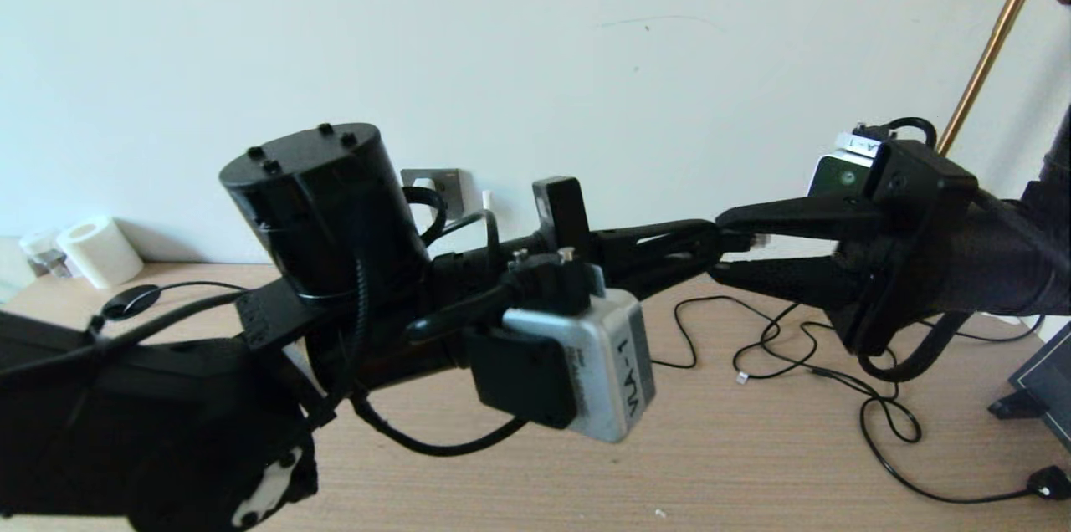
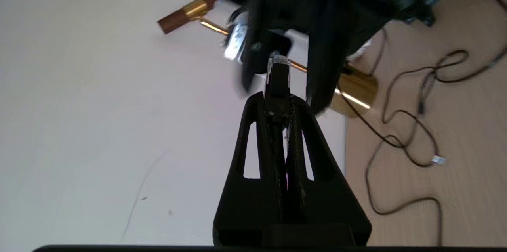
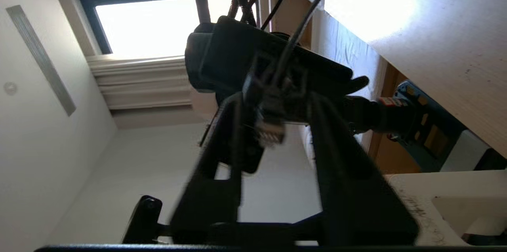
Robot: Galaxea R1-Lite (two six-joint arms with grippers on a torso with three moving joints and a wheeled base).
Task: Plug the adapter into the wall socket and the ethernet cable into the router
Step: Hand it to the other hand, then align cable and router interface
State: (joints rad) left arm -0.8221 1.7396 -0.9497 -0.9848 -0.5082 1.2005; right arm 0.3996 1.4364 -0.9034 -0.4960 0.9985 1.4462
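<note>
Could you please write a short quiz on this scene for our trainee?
1. True or false: the left gripper is shut on the plug end of the ethernet cable.
2. Multiple choice: the jaws of the right gripper are A) shut on the router, B) open around the plug, C) shut on the adapter.
3. Fill in: the thin black cord lies loose on the ____.
Key: 1 true; 2 B; 3 table.
</note>
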